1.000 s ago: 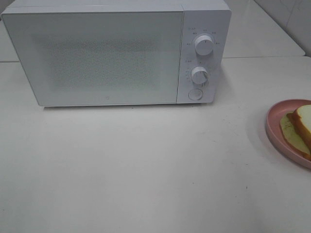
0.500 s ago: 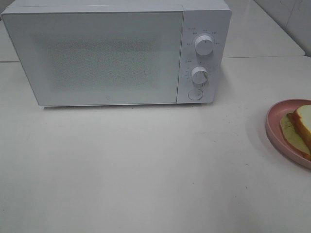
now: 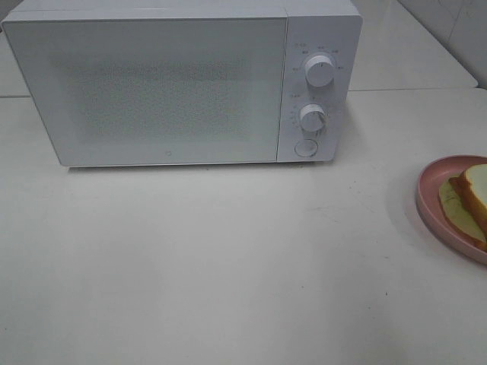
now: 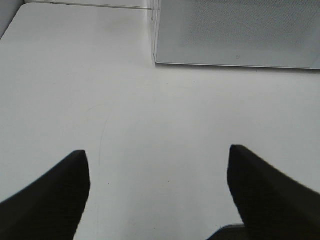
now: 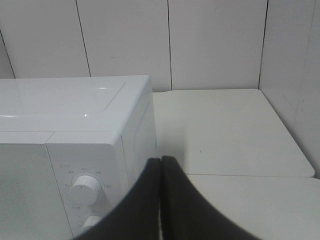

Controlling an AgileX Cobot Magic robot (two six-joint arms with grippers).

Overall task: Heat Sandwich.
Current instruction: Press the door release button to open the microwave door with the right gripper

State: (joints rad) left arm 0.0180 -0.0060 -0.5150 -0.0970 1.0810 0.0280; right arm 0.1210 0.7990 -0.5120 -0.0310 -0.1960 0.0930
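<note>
The stacked white-bread sandwich [image 3: 473,199] with orange-brown crusts lies on a round pink plate [image 3: 424,182] at the right side of the desk [image 3: 228,266], probably nearer the empty, pinched-shut right hand [image 5: 161,162] than the wide-spread left hand [image 4: 156,150] facing the white microwave oven [image 3: 152,91].

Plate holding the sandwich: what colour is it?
The plate is pink, seen best in the exterior high view.

White table [image 3: 228,266], 2nd table [image 5: 220,130] behind; white panelled wall [image 5: 125,40], dark seams.
</note>
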